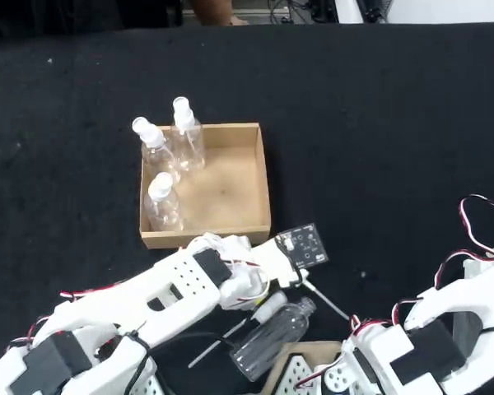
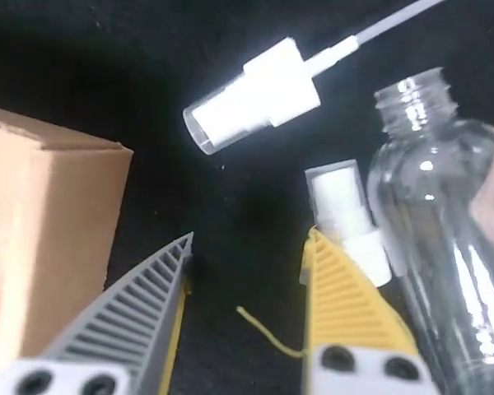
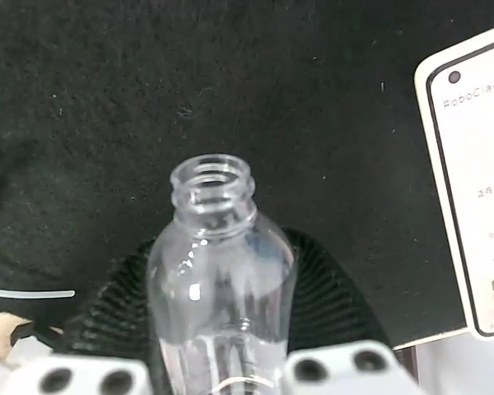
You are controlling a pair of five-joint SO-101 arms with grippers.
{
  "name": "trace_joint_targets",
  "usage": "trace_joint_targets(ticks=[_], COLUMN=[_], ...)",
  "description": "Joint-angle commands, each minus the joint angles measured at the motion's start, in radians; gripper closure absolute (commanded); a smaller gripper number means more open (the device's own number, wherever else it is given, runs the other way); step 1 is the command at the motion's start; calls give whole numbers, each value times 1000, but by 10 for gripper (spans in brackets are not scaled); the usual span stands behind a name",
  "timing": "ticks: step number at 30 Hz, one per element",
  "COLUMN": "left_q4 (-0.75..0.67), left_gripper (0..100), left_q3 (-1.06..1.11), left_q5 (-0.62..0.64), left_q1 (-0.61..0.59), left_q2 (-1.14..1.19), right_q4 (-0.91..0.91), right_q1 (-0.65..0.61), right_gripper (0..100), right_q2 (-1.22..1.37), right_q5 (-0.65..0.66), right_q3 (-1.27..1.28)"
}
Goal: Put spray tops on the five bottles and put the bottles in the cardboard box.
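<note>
Right end effector (image 3: 226, 288) clamps an uncapped bottle (image 3: 214, 214); left end effector (image 2: 249, 247) gapes empty.

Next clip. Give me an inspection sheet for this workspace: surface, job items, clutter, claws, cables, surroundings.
Surface: black cloth table.
Job's things: cardboard box holds three capped bottles; uncapped bottle outside it, with two loose spray tops beside its neck.
Clutter: phone near the right arm.
Claws: left claw open, by the loose tops; right claw shut on the uncapped bottle.
Cables: red, white and black wires along the arms.
Surroundings: cords beyond the table's far edge.
</note>
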Motion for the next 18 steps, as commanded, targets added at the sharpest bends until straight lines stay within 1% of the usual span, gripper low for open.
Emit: trace_joint_targets(ticks=[1,6,9,12,14,18], left_q4=[31,250,322,315,278,190], left_gripper=[804,803,803,803,803,803], left_q3=[-67,-231,-277,-271,-240,-193], left_q5=[9,12,41,91,98,100], left_q1=[-2,2,24,70,96,84], left_q2=[-5,-3,0,11,21,74], right_q4=[-17,-17,-17,-17,-17,-17], right_q1=[15,14,12,12,12,14], right_gripper=[987,987,987,987,987,987], right_q2=[-54,-54,-54,-54,-54,-54], right_q5=[8,8,8,8,8,8], right_q3=[-8,-8,-8,-8,-8,-8])
